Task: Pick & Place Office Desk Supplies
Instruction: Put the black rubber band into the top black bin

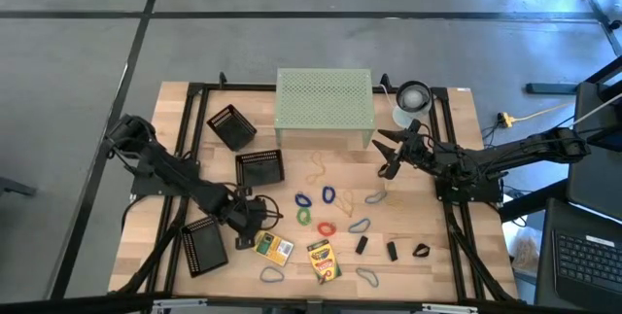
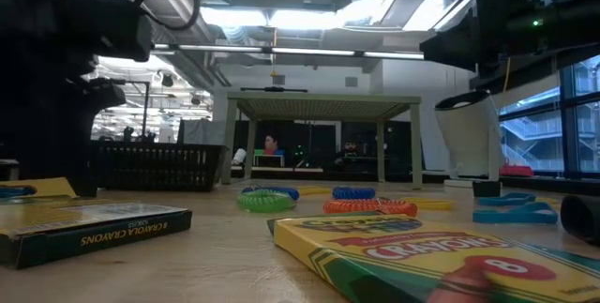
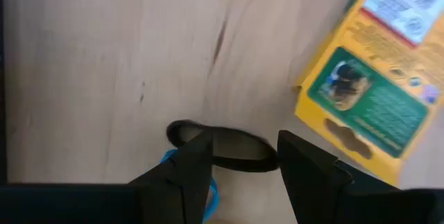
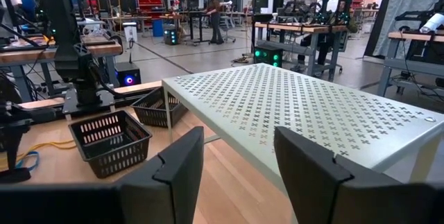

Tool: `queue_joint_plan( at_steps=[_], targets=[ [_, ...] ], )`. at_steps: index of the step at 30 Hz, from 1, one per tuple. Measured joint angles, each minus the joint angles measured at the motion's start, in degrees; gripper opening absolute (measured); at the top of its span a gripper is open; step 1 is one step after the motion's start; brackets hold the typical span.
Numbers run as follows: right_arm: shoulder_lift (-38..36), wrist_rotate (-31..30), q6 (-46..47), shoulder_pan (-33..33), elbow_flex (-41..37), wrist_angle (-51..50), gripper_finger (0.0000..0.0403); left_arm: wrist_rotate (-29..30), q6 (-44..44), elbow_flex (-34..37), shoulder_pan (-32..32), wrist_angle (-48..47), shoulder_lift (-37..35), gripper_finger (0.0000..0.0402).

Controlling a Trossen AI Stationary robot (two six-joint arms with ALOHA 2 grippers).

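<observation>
My left gripper point(image 1: 255, 219) is down low over the front-left part of the wooden table point(image 1: 437, 256), its fingers point(image 3: 186, 175) spread with a gap between them, and in my left wrist view a dark rubber-band loop point(image 3: 222, 148) lies flat on the wood just ahead of that gap, with a bit of blue band point(image 3: 208, 195) showing beside one finger. I am pinching nothing there. One crayon box point(image 1: 275, 248) lies flat just beside this gripper, toward the front edge, and the second crayon box point(image 1: 324, 261) lies near it, angled, close to the front edge too. A black mesh tray point(image 1: 204, 246) sits right at my left arm's side near the front-left corner, another mesh tray point(image 1: 260, 168) stands just behind the gripper, and a third tray point(image 1: 231, 126) lies tilted farther back. The coloured loops point(image 1: 326, 212) are scattered over the middle of the table, with bare wood between them and the trays. Small black clips point(image 1: 392, 251) lie apart toward the front right. My right gripper point(image 1: 392, 154) hangs raised by the right end of the pale green riser point(image 1: 325, 105), fingers parted and holding nothing, with the white-grey cylinder point(image 1: 412, 102) just behind it near the back-right corner.
</observation>
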State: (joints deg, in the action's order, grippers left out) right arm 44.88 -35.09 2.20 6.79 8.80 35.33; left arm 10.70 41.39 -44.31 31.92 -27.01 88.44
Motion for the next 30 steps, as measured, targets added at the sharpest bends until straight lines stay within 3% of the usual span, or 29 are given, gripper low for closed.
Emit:
queue_joint_plan(
  at_steps=[11, 15, 21, 30],
  targets=[
    [0.0, 0.0, 0.2, 0.0, 0.0, 0.0, 0.018, -0.8, -1.7, -0.2, 0.0, 0.2, 4.9, 0.0151],
    [0.0, 0.0, 0.1, 0.0, 0.0, 0.0, 0.018, -0.8, -1.7, -0.1, 0.0, 0.2, 4.2, 0.0113],
    [0.0, 0.0, 0.1, 0.0, 0.0, 0.0, 0.018, -1.3, -4.3, 0.2, 0.0, 0.1, 2.3, 0.0016],
    [0.0, 0.0, 0.1, 0.0, 0.0, 0.0, 0.018, 2.9, -10.9, -1.3, 0.0, 1.1, 1.6, 0.0004]
  ],
)
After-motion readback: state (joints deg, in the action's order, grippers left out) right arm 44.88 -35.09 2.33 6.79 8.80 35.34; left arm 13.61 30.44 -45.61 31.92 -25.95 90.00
